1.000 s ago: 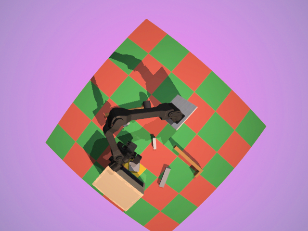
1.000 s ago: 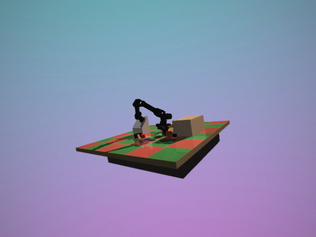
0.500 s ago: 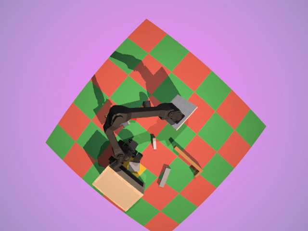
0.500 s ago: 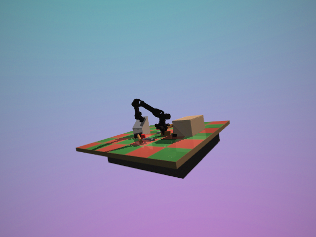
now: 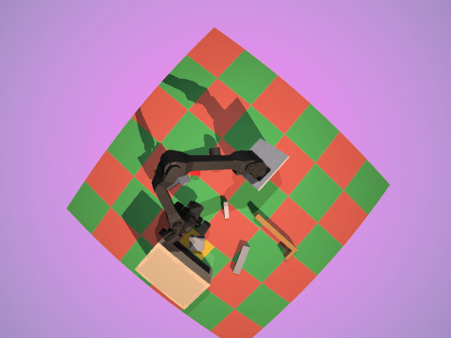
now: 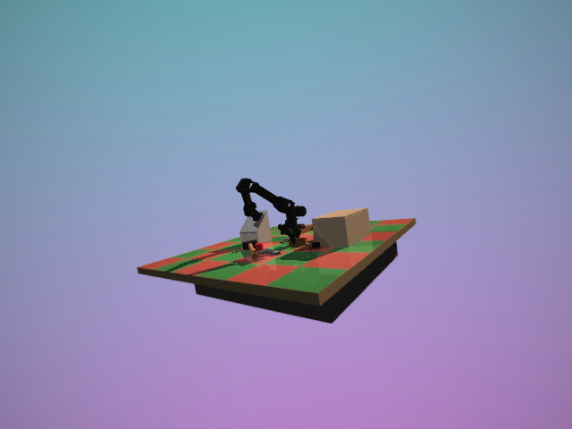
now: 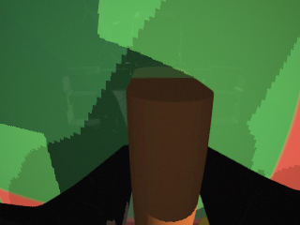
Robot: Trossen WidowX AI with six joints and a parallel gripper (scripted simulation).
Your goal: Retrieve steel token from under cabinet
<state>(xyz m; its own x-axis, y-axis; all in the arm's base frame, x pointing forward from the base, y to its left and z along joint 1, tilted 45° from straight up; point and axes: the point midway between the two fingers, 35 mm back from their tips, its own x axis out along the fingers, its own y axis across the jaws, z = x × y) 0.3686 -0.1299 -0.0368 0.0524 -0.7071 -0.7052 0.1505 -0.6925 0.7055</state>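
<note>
My gripper [image 6: 293,239] [image 7: 163,153] points down beside the cabinet [image 5: 173,276] [image 6: 329,232], shut on a thick brown wooden handle [image 6: 301,241] [image 7: 169,131]. The handle's blunt end faces up the wrist view; its lower part is lit orange. Dark vent slots [image 5: 194,257] show low in the cabinet's front. The yellow marked area [image 5: 208,247] lies before them, partly covered by the arm and a grey piece [image 5: 196,243]. Whether this piece is the token, I cannot tell; I recognise no token through the slots. The far end of the held thing is hidden.
An orange L-shaped hook [image 5: 275,232], a grey bar [image 5: 241,259] and a small white block [image 5: 226,210] lie right of the marked area. A red piece [image 5: 195,172] [image 6: 259,246] shows beside the arm. A grey slope-topped box [image 5: 271,156] [image 6: 264,228] stands farther off.
</note>
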